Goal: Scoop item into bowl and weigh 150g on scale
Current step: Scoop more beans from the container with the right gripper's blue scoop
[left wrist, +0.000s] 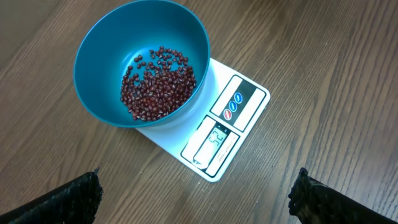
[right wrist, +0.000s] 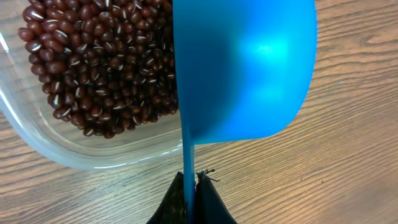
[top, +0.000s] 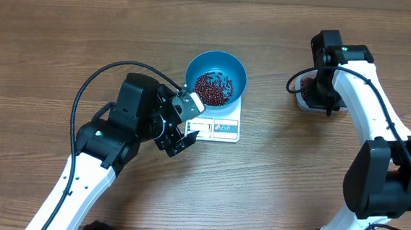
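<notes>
The blue bowl (top: 216, 78) (left wrist: 99, 68) stands on the white scale (top: 223, 128) (left wrist: 242, 102), holding a shallow heap of red-brown beans (top: 213, 87) (left wrist: 158, 84). My left gripper (top: 183, 124) (left wrist: 196, 199) is wide open just in front of the scale's display edge, with nothing between its fingers. My right gripper (top: 324, 94) (right wrist: 191, 186) is shut on the thin handle of a small blue scoop (right wrist: 242, 68), which hangs at the near rim of a clear tub (right wrist: 62, 149) full of beans (right wrist: 99, 62). The scoop shows its outer side, so its contents are hidden.
The clear tub (top: 305, 93) sits at the right of the table, mostly hidden under the right arm in the overhead view. The left arm's black cable (top: 91, 85) loops over the wood left of the bowl. Bare wooden table (top: 273, 178) lies between both arms.
</notes>
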`<act>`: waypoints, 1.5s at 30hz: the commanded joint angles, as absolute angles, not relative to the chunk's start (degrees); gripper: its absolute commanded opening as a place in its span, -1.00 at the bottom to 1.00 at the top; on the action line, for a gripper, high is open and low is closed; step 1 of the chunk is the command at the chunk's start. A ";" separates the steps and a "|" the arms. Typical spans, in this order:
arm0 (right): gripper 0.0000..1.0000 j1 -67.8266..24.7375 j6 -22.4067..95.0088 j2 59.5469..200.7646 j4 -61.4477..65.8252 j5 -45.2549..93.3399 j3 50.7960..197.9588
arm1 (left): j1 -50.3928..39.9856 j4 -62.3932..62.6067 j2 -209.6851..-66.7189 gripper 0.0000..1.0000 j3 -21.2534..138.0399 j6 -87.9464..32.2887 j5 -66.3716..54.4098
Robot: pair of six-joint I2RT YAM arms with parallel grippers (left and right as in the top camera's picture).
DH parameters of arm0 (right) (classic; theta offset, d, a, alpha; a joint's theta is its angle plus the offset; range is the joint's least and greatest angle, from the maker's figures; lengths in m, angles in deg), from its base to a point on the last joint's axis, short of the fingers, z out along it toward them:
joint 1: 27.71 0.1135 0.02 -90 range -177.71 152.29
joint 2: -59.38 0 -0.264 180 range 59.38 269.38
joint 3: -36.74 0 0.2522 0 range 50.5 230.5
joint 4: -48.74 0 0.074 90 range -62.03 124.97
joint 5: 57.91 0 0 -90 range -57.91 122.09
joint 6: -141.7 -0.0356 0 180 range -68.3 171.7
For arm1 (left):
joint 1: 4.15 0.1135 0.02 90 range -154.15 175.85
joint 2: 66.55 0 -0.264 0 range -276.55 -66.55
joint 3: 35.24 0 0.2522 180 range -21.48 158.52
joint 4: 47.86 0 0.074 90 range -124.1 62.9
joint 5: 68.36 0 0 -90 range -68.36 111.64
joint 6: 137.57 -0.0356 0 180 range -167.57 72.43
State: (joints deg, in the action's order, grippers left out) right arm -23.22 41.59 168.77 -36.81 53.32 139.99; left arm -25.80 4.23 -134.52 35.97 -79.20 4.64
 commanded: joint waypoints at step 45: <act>-0.92 -20.70 43.19 166.84 -31.07 38.37 131.99 | -25.54 4.29 -134.72 0.99 37.54 -78.22 4.18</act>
